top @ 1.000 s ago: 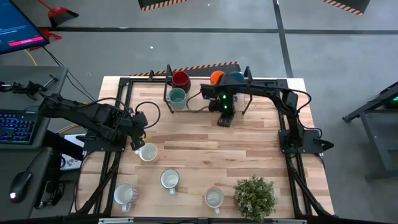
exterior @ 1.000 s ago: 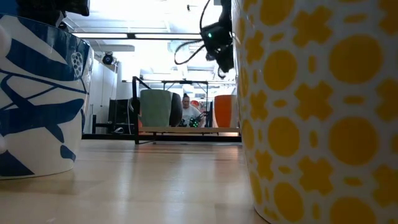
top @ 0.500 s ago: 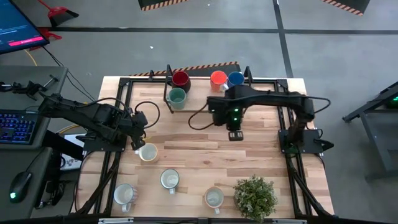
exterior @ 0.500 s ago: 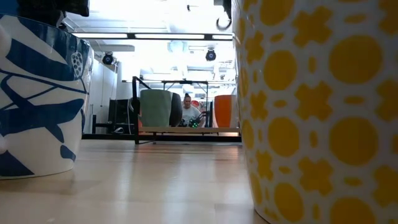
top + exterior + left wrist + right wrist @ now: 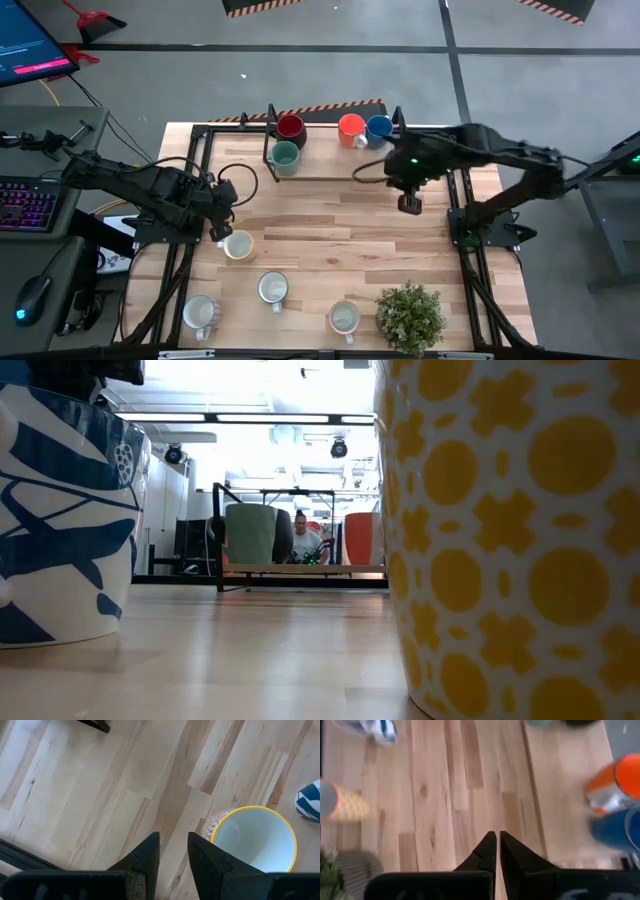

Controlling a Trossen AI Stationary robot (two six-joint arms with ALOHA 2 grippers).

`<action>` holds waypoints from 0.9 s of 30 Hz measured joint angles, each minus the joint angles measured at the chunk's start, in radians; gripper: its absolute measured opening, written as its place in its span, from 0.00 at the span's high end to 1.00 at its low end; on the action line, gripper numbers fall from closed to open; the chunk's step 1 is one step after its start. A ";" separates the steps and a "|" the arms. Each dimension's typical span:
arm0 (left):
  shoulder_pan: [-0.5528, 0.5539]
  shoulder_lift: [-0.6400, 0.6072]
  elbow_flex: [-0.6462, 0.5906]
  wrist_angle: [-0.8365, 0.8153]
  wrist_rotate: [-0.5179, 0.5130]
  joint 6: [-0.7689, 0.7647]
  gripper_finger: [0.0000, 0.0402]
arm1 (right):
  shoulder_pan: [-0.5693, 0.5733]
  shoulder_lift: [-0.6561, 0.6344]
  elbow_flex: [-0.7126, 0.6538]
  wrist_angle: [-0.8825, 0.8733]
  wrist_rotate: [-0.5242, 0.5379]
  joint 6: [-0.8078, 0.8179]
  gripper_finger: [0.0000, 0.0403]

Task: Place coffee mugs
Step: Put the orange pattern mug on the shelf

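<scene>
Four coffee mugs stand at the far edge: dark red (image 5: 290,126), teal (image 5: 284,155), orange (image 5: 350,128) and blue (image 5: 379,127). Several white patterned mugs stand on their bases toward the near side, among them a yellow-patterned one (image 5: 238,244) and a blue-patterned one (image 5: 273,289). My left gripper (image 5: 173,845) hangs slanting down just left of the yellow-patterned mug (image 5: 255,837), open by a narrow gap with only bare wood between its fingers. My right gripper (image 5: 410,203) is shut and empty, raised over the table's right half, with the orange mug (image 5: 615,785) and blue mug (image 5: 615,832) off to one side.
A green potted plant (image 5: 410,315) stands at the near right. A black frame (image 5: 330,180) runs along the table's left, right and far sides. Bare wood (image 5: 330,225) lies in the middle. In the low view two patterned mugs (image 5: 510,540) stand close to the camera.
My right gripper has risen from low in front of the orange and blue mugs and swung toward the table's right edge, tipping more steeply downward; it has stayed shut. It has left the low view upward. No mug has moved.
</scene>
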 joint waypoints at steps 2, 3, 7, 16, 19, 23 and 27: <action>0.000 0.000 0.000 0.001 0.000 0.000 0.78 | 0.000 -0.097 -0.173 0.148 -0.002 0.005 0.99; 0.000 0.000 0.000 0.001 0.000 0.000 0.78 | 0.000 -0.148 -0.268 0.215 -0.005 0.016 0.99; 0.000 0.000 0.000 0.001 0.000 -0.007 0.78 | -0.007 -0.346 -0.622 0.468 -0.059 0.105 0.99; 0.000 0.000 0.000 0.001 -0.001 0.055 0.78 | -0.007 -0.578 -1.186 1.237 -0.106 0.134 0.99; 0.001 0.000 0.000 0.002 -0.008 0.061 0.78 | -0.007 -0.579 -1.301 1.403 -0.112 0.161 0.99; 0.001 0.000 0.000 0.042 -0.020 0.023 0.78 | -0.007 -0.576 -1.357 1.492 -0.112 0.226 0.99; 0.001 0.011 0.000 0.109 0.006 0.025 0.75 | -0.007 -0.577 -1.353 1.494 -0.111 0.227 0.99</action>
